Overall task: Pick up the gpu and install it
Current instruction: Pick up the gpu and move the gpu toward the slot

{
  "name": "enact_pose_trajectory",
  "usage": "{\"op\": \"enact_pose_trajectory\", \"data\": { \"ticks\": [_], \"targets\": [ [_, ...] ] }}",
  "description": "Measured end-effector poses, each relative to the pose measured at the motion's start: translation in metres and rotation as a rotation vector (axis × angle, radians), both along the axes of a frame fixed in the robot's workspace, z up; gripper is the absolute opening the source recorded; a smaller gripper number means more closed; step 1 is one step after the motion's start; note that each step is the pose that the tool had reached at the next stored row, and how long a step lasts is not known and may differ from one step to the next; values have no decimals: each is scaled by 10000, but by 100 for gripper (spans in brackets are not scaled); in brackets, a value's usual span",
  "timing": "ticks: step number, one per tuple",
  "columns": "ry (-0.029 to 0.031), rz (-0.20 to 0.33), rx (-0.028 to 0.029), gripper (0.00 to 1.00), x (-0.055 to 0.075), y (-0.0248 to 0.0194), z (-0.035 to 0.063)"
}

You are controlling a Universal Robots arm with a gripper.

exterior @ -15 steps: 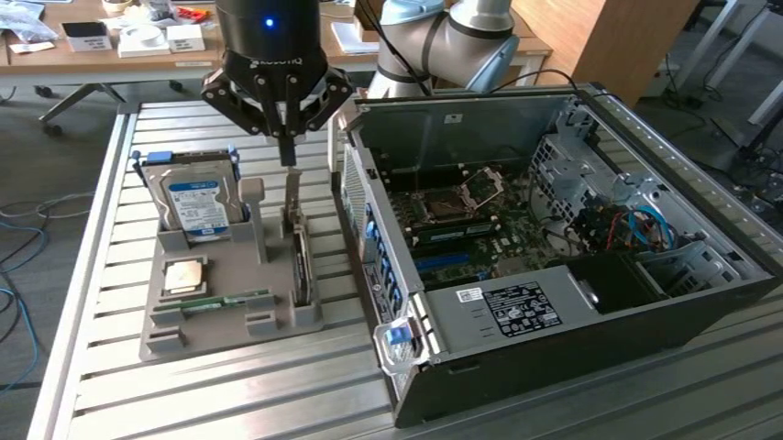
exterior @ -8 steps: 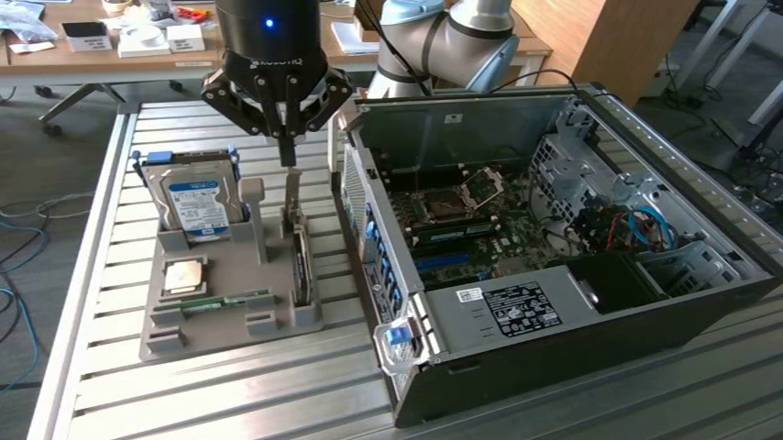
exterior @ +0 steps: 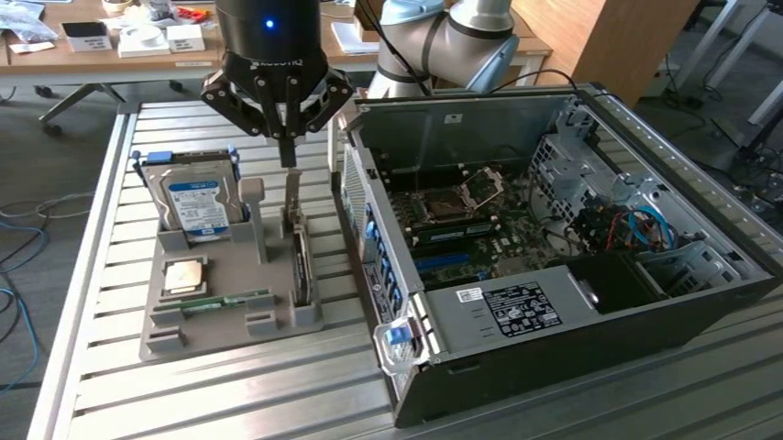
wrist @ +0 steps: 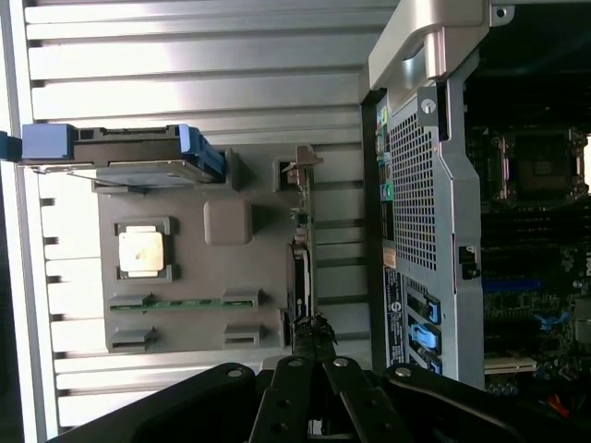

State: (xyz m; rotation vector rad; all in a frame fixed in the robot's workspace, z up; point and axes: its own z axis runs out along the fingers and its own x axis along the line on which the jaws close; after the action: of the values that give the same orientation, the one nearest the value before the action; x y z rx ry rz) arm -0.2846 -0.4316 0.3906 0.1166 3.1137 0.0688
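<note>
**Lower edge of the exterior view:** slatted metal table [exterior: 220,394], which bears every item below.

**Lower right:** black desktop tower case [exterior: 685,312], lying on its side with the side panel off.
- A clear blue latch [exterior: 398,341] sits at its nearest corner.
- Inside, nearest, is a boxed power supply [exterior: 526,307] with a white label.
- Behind that is the motherboard [exterior: 490,234] with blue slots, then a bare CPU socket [exterior: 459,197].
- Red and blue cables [exterior: 636,229] lie toward the exterior view's right.

**Lower left, just beside the case:** grey moulded parts holder [exterior: 171,335].
- Nearest is a slim green RAM stick [exterior: 233,300], standing on its long edge in its groove.
- Behind it, a square silver CPU [exterior: 183,275] sits in a recess.

**Centre left, on the holder's side nearest the case:** the gpu [exterior: 301,261].
- It is a thin card standing on its long edge in a slot.
- It runs from near to far, and the dark face is visible.
- A tan upright part stands at its far end.

**Left of centre, at the back of the holder:** silver hard drive [exterior: 193,203] with a blue label, upright between blue rails.

**Upper centre:** black gripper [exterior: 290,158], pointing straight down.
- Its fingers are pressed together and hang above the gpu's upper edge.
- In the wrist view the fingertips meet above the card's thin edge.

**Top of frame:** grey robot arm [exterior: 453,41] behind the case, and a wooden desk [exterior: 73,57] with small boxes on it.
</note>
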Motion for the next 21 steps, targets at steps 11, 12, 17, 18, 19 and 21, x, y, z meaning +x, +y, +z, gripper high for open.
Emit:
{"op": "enact_pose_trajectory", "data": {
  "ticks": [11, 12, 17, 18, 19, 21],
  "targets": [
    [0, 0, 0, 11, 0, 0, 0],
    [-1, 0, 0, 11, 0, 0, 0],
    [0, 0, 0, 35, 0, 0, 0],
    [-1, 0, 0, 35, 0, 0, 0],
    [-1, 0, 0, 42, 0, 0, 0],
    [-2, -1, 2, 42, 0, 0, -5]
  ]
}}
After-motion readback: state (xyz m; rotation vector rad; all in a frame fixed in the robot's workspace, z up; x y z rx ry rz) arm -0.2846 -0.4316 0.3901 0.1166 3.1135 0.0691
